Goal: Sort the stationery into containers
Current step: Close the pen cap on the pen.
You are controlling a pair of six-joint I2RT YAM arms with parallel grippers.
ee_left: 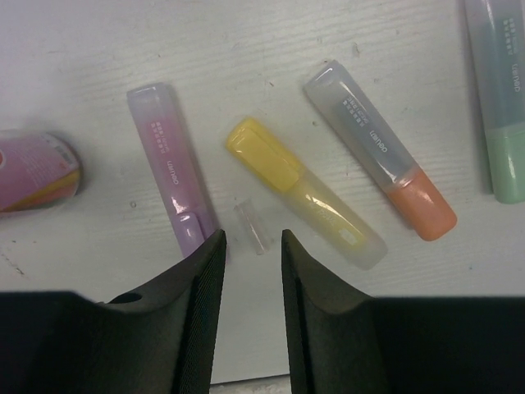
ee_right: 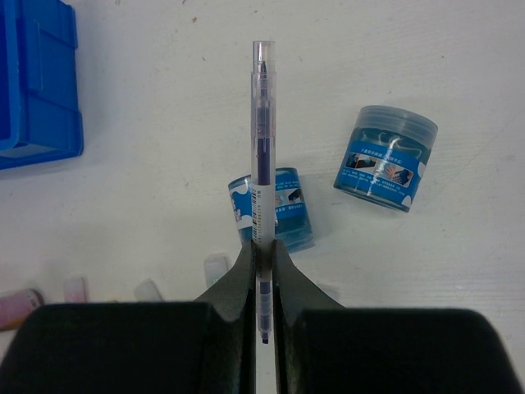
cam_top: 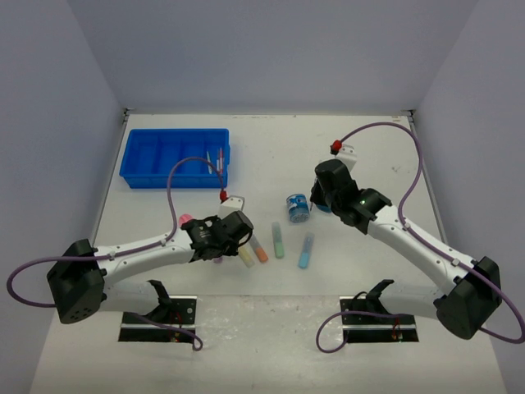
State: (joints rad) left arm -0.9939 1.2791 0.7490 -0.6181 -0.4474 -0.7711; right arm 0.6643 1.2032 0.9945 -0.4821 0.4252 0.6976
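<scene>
Tray (cam_top: 164, 179): sits at the far left corner of the surface, waiting to be filled.
Left hand (ee_left: 251, 238): open and empty, low over the purple marker (ee_left: 168, 168) and yellow marker (ee_left: 303, 193), likely choosing one.
Right hand (ee_right: 262, 250): squeezed tight on a pen (ee_right: 262, 139) near the surface's middle, probably to carry it to the tray.
</scene>
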